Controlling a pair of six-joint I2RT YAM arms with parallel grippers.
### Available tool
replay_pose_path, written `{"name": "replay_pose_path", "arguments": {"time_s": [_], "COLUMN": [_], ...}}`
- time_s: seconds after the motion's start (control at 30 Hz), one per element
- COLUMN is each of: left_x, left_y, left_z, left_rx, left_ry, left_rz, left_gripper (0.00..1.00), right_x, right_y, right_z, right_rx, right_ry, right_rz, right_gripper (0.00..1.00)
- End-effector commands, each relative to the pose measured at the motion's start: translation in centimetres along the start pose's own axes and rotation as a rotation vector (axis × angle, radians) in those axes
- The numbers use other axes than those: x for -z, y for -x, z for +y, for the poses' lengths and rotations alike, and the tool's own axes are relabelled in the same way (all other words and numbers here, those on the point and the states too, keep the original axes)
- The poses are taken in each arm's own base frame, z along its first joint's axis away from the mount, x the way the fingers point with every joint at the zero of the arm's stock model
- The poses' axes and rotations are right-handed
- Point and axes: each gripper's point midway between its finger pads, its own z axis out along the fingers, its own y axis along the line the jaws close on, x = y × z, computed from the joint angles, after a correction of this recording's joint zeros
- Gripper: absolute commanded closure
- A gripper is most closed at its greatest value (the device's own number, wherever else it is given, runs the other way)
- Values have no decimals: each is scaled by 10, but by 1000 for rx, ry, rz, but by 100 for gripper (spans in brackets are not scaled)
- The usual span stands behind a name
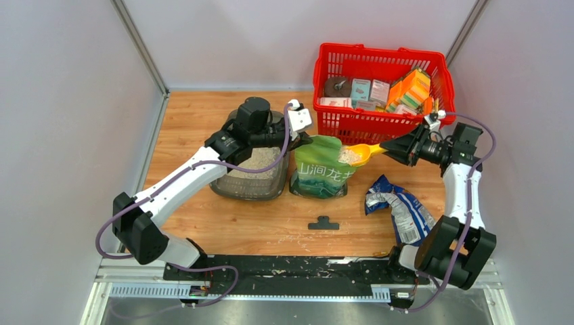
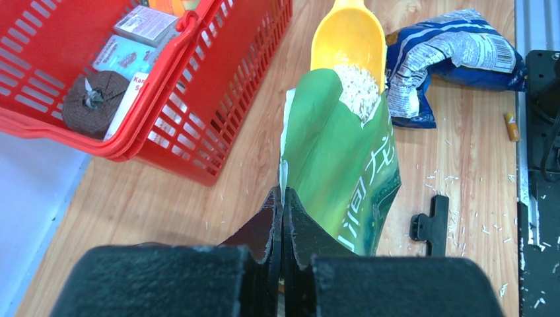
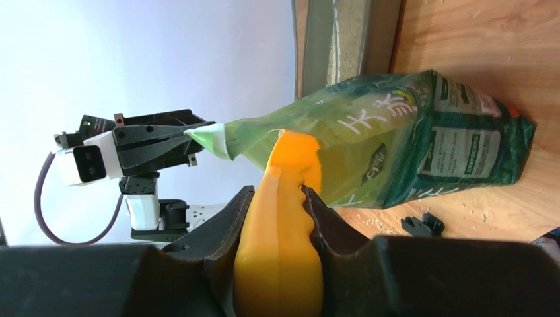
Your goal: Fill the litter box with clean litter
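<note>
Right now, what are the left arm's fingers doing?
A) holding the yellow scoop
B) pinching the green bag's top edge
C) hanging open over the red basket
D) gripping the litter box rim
B: the left arm's fingers are shut on the top edge of the green bag, while the right arm's fingers hold the yellow scoop.

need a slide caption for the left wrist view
Left gripper pinches the green bag; a yellow scoop holds pale granules at its mouth
</note>
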Motion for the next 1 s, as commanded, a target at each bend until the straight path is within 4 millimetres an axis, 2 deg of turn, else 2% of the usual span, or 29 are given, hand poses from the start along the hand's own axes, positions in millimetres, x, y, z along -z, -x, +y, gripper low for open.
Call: {"name": "replay_pose_path", "arguments": {"time_s": [0.0, 0.33, 0.57, 0.8, 0.97], "left_x": [31, 27, 27, 27, 26], "left_y": [62, 62, 57, 55, 54], "left_z": [37, 36, 34, 34, 37], "left_rx": [-116, -97, -82, -88, -98], "left_ry": [153, 147, 144, 138, 144], "left_rz": [-126, -138, -130, -113, -104], "left_gripper": [100, 100, 100, 100, 100], "right_x": [19, 18, 12, 14, 14], "right_y": [22, 13, 9, 13, 16], "right_z": [32, 16, -2, 17, 19], "right_rx": [171, 134, 24, 74, 82], "right_ry": [-46, -77, -29, 41, 53], "right_rz": [-91, -91, -75, -58, -48], "right_gripper": [100, 100, 100, 100, 100]}}
